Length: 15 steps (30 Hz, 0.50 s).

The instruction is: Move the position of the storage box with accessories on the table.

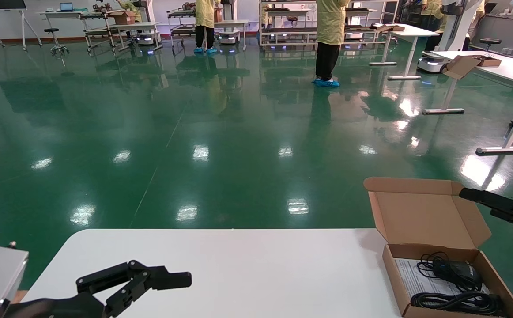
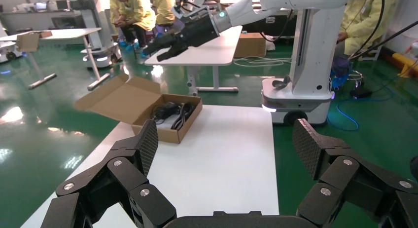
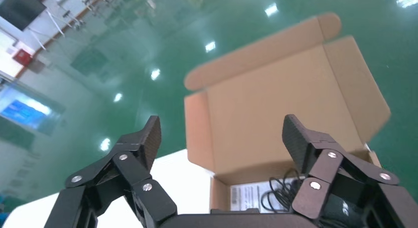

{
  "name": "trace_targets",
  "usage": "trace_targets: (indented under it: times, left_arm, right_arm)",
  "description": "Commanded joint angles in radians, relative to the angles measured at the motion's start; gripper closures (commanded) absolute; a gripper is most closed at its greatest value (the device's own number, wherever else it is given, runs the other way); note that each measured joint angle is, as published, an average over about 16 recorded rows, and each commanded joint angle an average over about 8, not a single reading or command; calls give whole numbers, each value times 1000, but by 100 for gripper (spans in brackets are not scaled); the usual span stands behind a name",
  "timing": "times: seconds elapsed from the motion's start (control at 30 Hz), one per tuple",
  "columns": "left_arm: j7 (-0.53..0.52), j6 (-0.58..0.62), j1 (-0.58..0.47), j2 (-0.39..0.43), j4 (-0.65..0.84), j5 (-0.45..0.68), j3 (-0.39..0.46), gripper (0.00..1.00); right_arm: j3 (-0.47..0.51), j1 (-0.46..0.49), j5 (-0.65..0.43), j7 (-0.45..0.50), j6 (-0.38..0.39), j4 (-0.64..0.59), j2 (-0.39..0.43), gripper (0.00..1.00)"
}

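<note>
Left pincer (image 1: 168, 282): seen high over the near left part of the tabletop (image 1: 247, 265), fingers spread wide, nothing held.
Storage box (image 1: 450, 282): set at the near right corner of the tabletop, flap lid raised and tilted away.
Accessories: black coiled cables (image 1: 457, 301), a black mouse-like device (image 1: 457, 269) and a white printed paper sheet (image 1: 415, 280) are laid inside the box.
Right pincer (image 3: 222, 139): held in the air just right of the raised lid, fingers spread wide, nothing gripped, box not touched.
Floor (image 1: 194, 132): glossy green, beyond the tabletop.
</note>
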Motion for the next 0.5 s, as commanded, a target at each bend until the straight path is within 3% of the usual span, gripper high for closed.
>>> trace_targets:
  times: [0.03,0.27,0.5]
  left_arm:
    - [0,0,0,0,0,0,0,0]
    - [0,0,0,0,0,0,0,0]
    - [0,0,0,0,0,0,0,0]
  right_arm:
    - [5,5,8,3,-14,1,2,0]
    - [6,-12,-1,-9,-5,20,2,0]
    - [56,-71,16,-48,-60,140,19,0]
